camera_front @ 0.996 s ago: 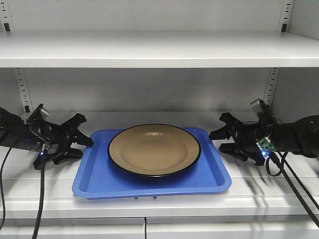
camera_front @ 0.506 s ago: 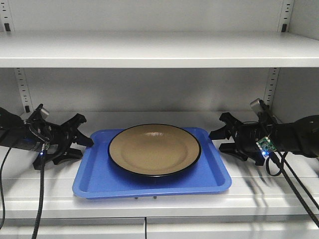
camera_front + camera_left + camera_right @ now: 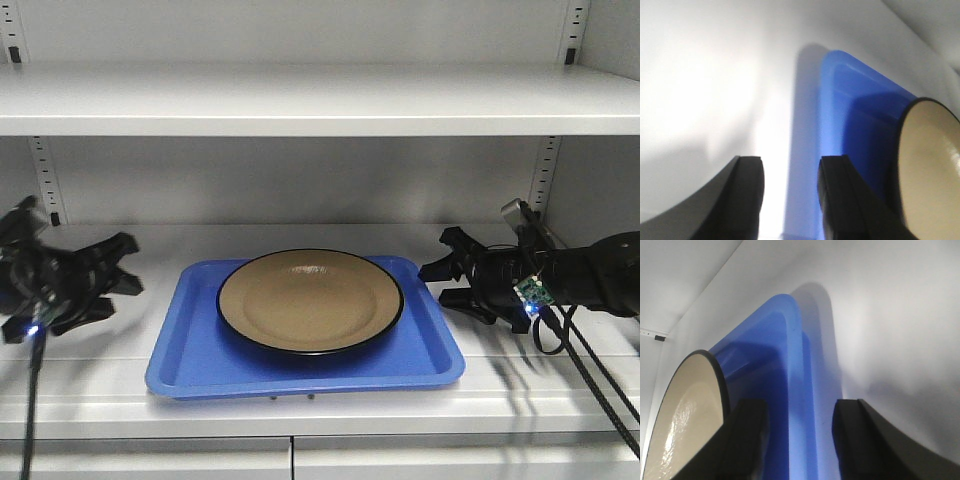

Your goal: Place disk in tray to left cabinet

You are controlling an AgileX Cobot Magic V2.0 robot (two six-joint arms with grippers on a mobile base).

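Blue tray (image 3: 305, 345) is sitting flat on the lower shelf (image 3: 300, 405) of the left cabinet (image 3: 300, 100), long side facing the front camera. Tan disk (image 3: 310, 300) with the thin black rim is lying centred in the tray, nearly spanning its depth, not tilted.

Left gripper (image 3: 120, 272) is hanging off the tray's left edge with a clear gap of bare shelf between them, touching nothing. It is showing motion blur in the front view. Its fingers are standing spread; the left wrist view is showing the two dark fingers (image 3: 747, 200) apart with white shelf and some of the tray's blue wall between them, and the disk's rim (image 3: 930, 165) sitting off to the right of the inner finger.

Right gripper (image 3: 445, 280) is hanging just beside the tray's right rim, jaws spread, one finger above the other in the front view, tips pointing at the tray. In the right wrist view the tray's rim (image 3: 795, 390) is running up between the two dark fingers (image 3: 752, 440); cannot tell whether either finger is touching it. Disk edge (image 3: 685, 415) is showing left of them.

Cables (image 3: 580, 370) are trailing from the right arm down over the shelf's front lip.
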